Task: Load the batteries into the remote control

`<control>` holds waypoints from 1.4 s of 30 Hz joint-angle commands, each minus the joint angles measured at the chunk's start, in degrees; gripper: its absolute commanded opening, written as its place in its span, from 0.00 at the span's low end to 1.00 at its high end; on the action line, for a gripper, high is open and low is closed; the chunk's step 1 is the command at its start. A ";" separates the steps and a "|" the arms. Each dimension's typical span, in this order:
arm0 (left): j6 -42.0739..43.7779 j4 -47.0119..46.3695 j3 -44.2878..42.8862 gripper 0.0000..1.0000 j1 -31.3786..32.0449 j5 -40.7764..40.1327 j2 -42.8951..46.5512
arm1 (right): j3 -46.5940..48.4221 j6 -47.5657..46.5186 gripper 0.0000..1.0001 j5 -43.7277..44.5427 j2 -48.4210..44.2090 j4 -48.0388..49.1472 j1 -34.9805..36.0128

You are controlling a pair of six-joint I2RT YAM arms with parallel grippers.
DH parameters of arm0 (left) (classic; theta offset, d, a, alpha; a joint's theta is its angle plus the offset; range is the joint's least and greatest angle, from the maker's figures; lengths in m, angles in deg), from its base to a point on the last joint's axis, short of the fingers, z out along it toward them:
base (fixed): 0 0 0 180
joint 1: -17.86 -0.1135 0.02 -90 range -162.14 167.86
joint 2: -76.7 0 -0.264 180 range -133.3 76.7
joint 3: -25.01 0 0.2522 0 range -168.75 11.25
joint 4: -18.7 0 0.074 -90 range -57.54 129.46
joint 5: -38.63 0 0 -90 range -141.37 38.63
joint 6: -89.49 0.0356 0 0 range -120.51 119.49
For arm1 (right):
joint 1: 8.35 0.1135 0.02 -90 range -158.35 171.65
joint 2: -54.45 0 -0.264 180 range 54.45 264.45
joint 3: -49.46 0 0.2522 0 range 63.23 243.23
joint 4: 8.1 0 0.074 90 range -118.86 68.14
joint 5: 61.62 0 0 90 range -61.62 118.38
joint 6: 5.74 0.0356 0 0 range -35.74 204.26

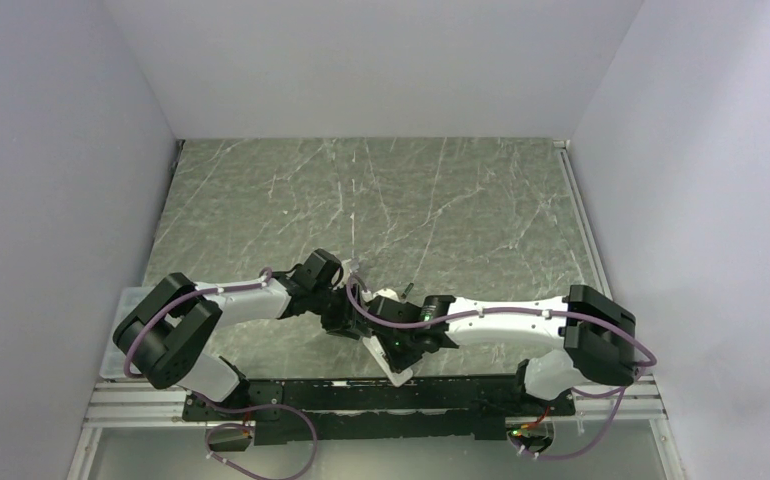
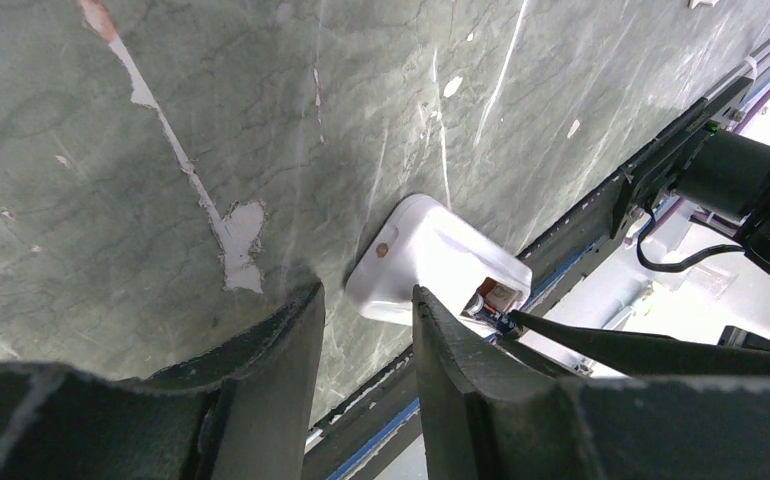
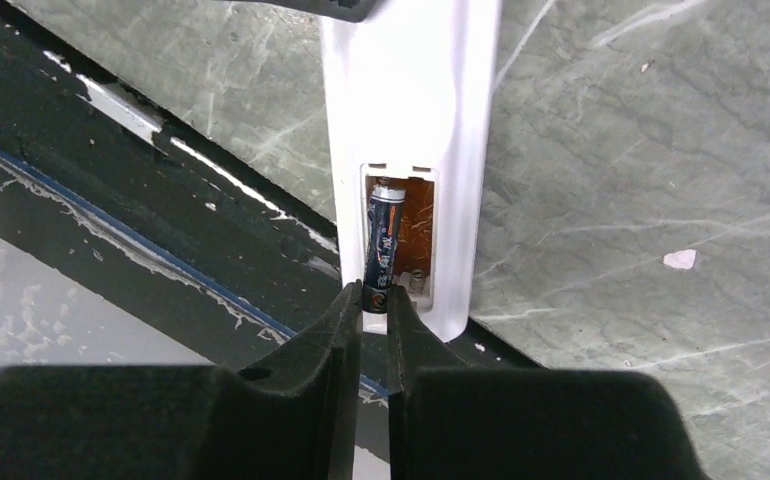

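A: While the right gripper point(image 3: 373, 300) is pinching the battery point(image 3: 382, 245), where's it sitting?
B: It's lying lengthwise in the bay of the remote control point(image 3: 461, 100) (cap pointing away); the left gripper point(image 2: 366, 300) is part open over the remote's far end, grip unclear.

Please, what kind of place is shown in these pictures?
Likely a robotics lab test cell, not a home: plain white walls enclose a marbled grey tabletop, and the left arm and right arm are mounted on a metal rail at its near edge.
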 commanded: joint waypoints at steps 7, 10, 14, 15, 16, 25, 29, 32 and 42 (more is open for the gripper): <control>0.35 -0.61 0.72 0.44 0.16 -0.54 0.02 | 3.49 -2.77 0.13 0.38 2.24 -1.08 0.17; 0.43 -0.62 0.62 0.44 0.20 -0.39 -0.21 | 3.32 -2.10 0.13 0.70 1.45 -1.82 0.17; 0.26 -1.14 0.71 0.44 0.21 -0.24 -0.26 | 2.59 -0.67 0.13 0.59 0.07 -1.20 0.17; 0.21 -1.22 0.71 0.44 0.18 -0.21 -0.34 | 2.45 -0.46 0.13 0.38 0.08 -0.96 0.17; 0.18 -1.37 0.71 0.44 0.20 -0.13 -0.40 | 2.36 -0.33 0.13 0.29 0.25 -0.91 0.17; 1.05 -0.53 -0.49 0.44 0.14 0.37 0.26 | 1.84 0.31 0.12 0.19 0.60 -0.70 0.34; 3.05 2.02 -2.92 0.46 -1.06 -0.42 0.86 | 0.98 0.61 0.13 0.19 -0.40 -1.37 0.35; 4.80 3.35 -4.43 0.47 -2.06 -0.71 0.68 | 0.29 0.94 0.12 0.19 -1.58 -2.01 0.35; 5.53 3.17 -5.10 0.47 -2.59 0.21 -0.03 | -0.72 2.64 0.12 -1.01 -2.11 0.49 0.56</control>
